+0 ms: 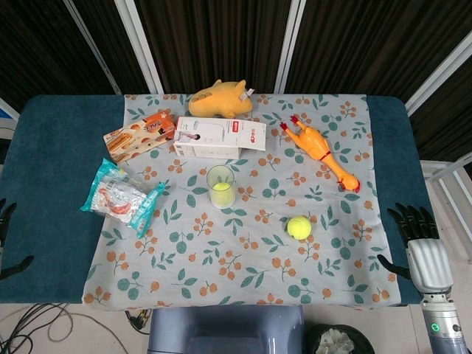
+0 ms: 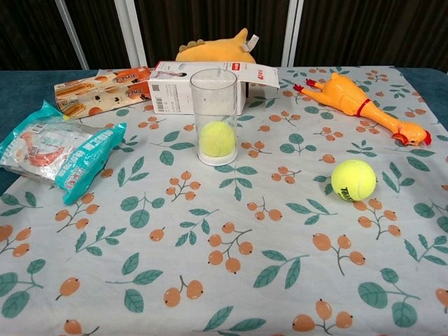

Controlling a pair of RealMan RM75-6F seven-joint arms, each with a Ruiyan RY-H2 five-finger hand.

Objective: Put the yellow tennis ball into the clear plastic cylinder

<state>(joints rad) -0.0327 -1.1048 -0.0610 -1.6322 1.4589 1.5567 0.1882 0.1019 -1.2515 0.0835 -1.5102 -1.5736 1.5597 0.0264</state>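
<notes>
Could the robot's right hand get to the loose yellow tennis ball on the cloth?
Probably yes: the right hand is open at the table's edge, and only bare cloth lies between it and the tennis ball.

On the floral cloth there are two yellow tennis balls, one loose [image 1: 299, 226] and one inside the cylinder [image 1: 221, 195], one clear plastic cylinder [image 1: 220, 176], one white box [image 1: 220, 137], two snack packets [image 1: 139, 135] [image 1: 120, 195], one rubber chicken [image 1: 321, 151] and one yellow plush toy [image 1: 220, 99].
</notes>
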